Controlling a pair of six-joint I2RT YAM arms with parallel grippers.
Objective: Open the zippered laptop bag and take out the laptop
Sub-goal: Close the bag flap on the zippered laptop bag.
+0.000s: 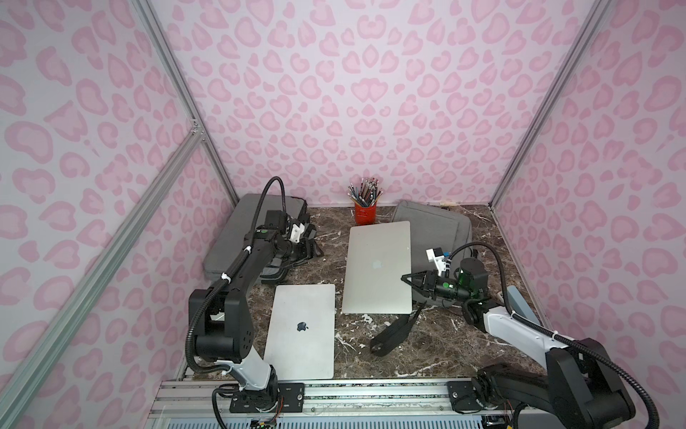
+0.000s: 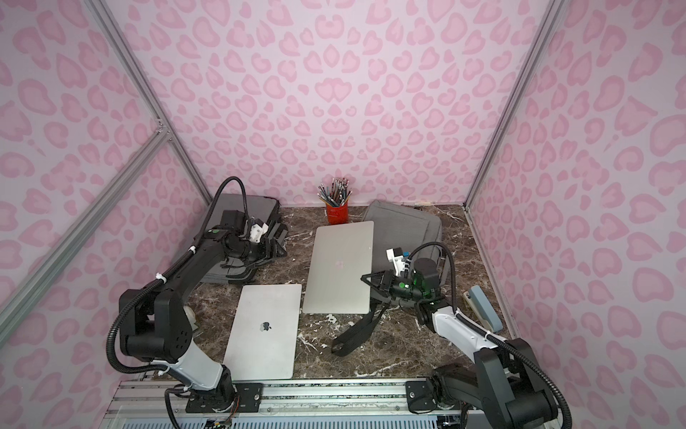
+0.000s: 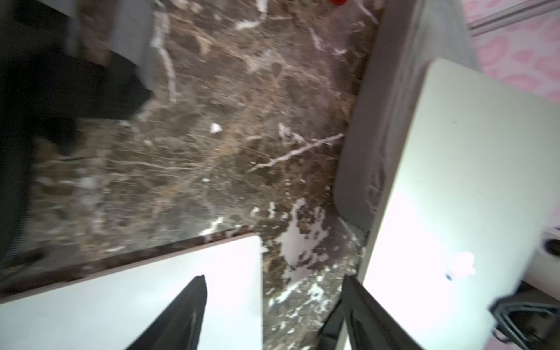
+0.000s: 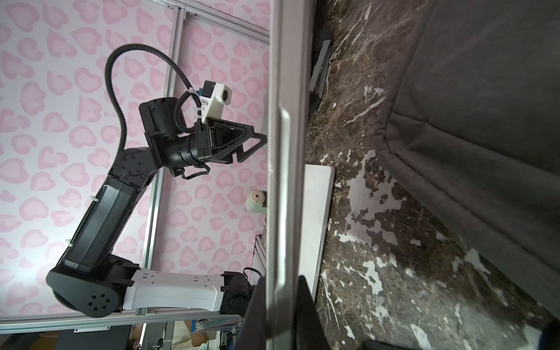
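The silver laptop (image 1: 376,267) (image 2: 339,267) is out of its bag and sits toward the back of the bench (image 1: 438,345), its far right corner overlapping the grey bag (image 1: 438,226) (image 2: 408,226) slumped behind and to the right of it. The right fingers (image 1: 417,280) (image 4: 304,309) are clenched on the middle of the laptop's right edge; the right wrist view looks straight along that thin metal edge, with dark fingers on either side of it. From above I cannot tell whether that edge is raised off the bench. A black strap (image 1: 393,332) trails from under the right arm toward the front. Nearer the front lies a second laptop (image 1: 300,334) (image 2: 261,334), flat and closed, logo up, just beside the first one's near left corner but not touching it. The left fingers (image 3: 181,315) are spread apart and grasp nothing, hanging over the bare marble between the two laptops and a second grey bag (image 1: 237,230) in the far left corner. A red cup of pencils (image 1: 365,213) stands against the back wall, just behind the held laptop.
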